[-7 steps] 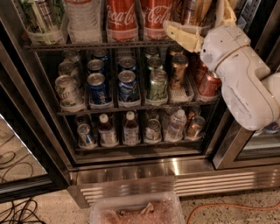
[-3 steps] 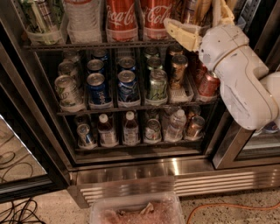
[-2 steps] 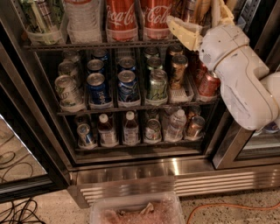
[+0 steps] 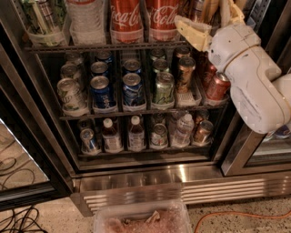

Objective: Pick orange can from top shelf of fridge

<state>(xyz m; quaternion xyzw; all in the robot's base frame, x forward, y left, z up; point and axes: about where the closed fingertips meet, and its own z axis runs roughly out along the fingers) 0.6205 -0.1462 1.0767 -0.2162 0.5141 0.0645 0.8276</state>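
The fridge (image 4: 182, 175) shows three racks. One white arm (image 4: 254, 86) crowds its right side. Two red Coca-Cola cans (image 4: 125, 20) stand on the top shelf (image 4: 104, 45), cut off by the upper edge. Right of them, the orange can (image 4: 203, 8) sits inside the gripper (image 4: 207, 16), whose claw is spread and unclenched, one finger just beside the nearer Coca-Cola can.

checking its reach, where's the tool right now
In the camera view the tool sits upper right, at the right end of the top shelf, just right of the two red Coca-Cola cans.
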